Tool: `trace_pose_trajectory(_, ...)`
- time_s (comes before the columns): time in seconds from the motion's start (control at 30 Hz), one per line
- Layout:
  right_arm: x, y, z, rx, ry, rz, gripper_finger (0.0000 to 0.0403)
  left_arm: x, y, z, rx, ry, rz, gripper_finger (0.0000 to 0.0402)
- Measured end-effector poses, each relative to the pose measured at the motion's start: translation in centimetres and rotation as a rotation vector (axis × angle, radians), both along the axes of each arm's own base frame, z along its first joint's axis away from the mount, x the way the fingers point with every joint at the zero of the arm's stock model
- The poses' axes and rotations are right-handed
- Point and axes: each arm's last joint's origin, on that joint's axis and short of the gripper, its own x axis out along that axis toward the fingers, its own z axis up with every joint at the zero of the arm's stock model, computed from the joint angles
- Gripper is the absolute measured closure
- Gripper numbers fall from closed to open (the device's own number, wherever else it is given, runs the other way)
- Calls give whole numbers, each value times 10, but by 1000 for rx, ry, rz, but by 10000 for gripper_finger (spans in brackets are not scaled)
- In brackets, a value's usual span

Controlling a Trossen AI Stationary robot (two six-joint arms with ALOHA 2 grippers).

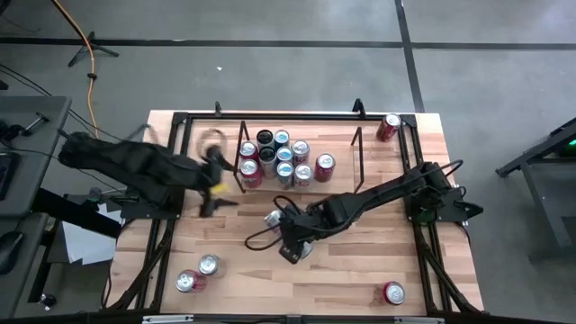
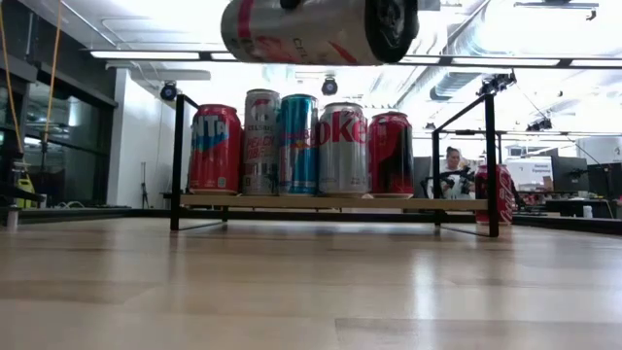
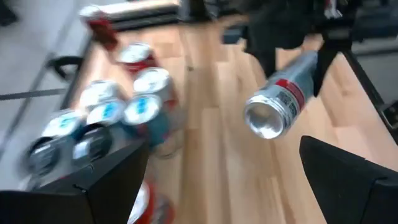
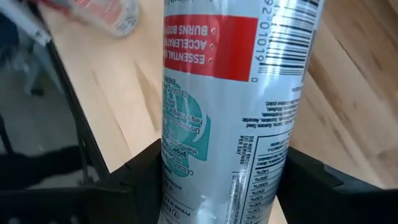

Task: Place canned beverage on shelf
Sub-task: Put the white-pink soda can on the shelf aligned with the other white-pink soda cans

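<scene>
— Where is the slim silver can (image 4: 230,106)?
— The right gripper (image 1: 290,236) has its fingers clamped on it above mid-table, near of the shelf (image 1: 355,155). It lies horizontal, long axis running left to right.
— And the left gripper (image 1: 212,189)?
— Its fingers are spread apart, empty, just left of the shelf's cans (image 1: 279,157).

A person (image 2: 453,167) sits in the room behind the wooden table (image 1: 360,274); an orange cable (image 1: 87,54) trails across the grey floor (image 1: 270,72).
</scene>
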Motion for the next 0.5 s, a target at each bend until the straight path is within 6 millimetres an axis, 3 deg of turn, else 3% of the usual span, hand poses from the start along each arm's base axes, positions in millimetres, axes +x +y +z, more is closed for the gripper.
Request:
trace_pose_trajectory(0.23, 0, 0, 1, -95, -19, 169, 175, 60, -24, -29, -107, 58, -165, 32)
trace_pose_trajectory(0.5, 1, 0, 2, -205, -57, 332, 175, 86, -36, -54, -205, 136, -163, 32)
